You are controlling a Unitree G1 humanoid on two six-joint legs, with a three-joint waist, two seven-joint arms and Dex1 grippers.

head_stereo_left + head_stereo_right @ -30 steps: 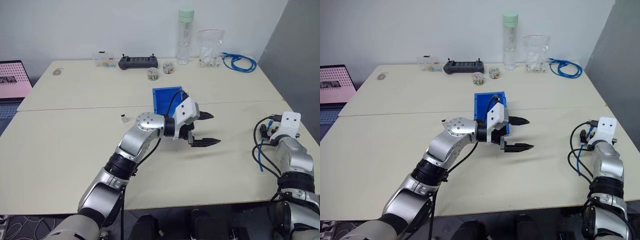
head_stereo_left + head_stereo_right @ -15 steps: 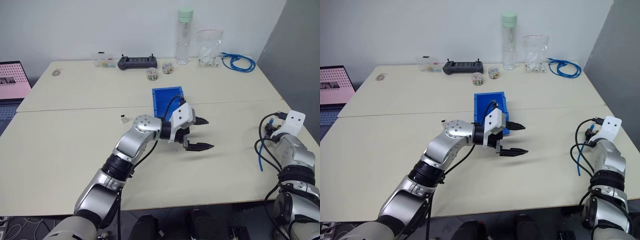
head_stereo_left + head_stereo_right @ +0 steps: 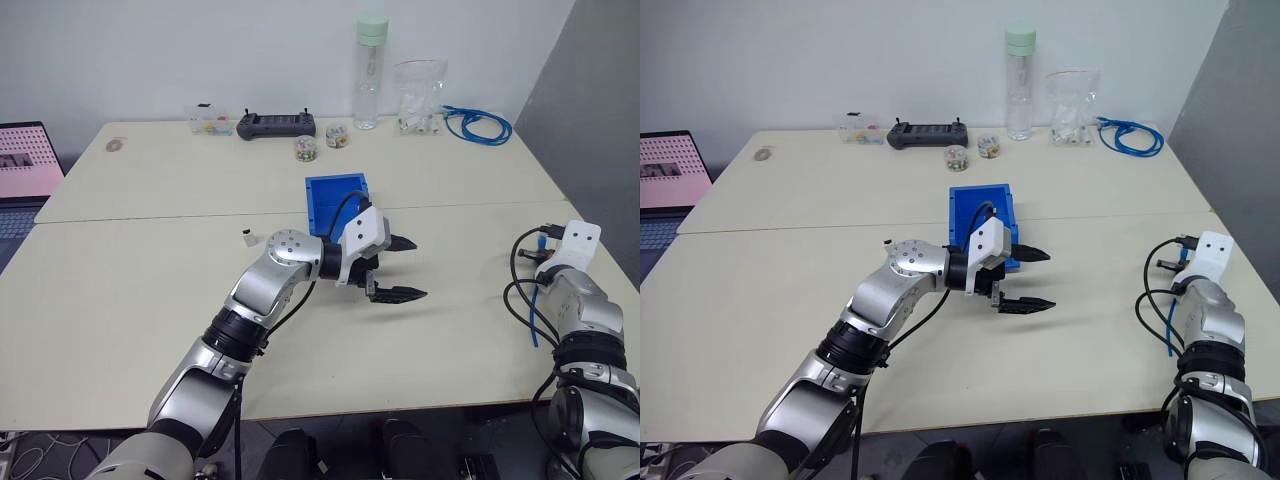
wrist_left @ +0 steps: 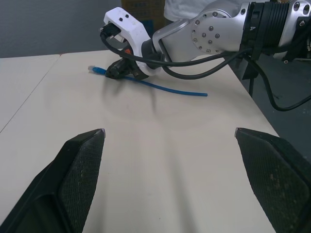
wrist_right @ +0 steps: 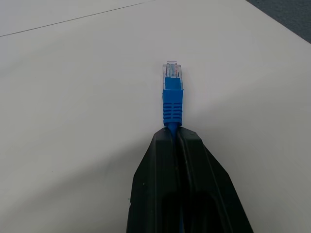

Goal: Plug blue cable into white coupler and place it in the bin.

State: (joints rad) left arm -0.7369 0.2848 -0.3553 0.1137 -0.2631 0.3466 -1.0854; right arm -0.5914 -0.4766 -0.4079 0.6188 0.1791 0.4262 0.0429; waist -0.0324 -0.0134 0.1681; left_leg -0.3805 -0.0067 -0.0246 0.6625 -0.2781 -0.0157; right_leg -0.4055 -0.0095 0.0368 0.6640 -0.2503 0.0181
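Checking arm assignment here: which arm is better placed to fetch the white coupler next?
Left, probably. The left gripper is open and empty, nearer the white coupler on that side. The right gripper is shut on the blue cable at the table's far right edge.

Both arms are built of silver-grey metal segments joined by black ribbed collars. The left arm (image 3: 265,290) carries a round silver joint cap with small screws set in a ring, and a thin black cable loops from forearm to wrist. Each wrist ends in a white angular housing (small holes show in the right arm's (image 4: 214,29) housing). Black cables coil beside the right wrist. The left gripper (image 3: 400,268) has tapered, textured black fingers.
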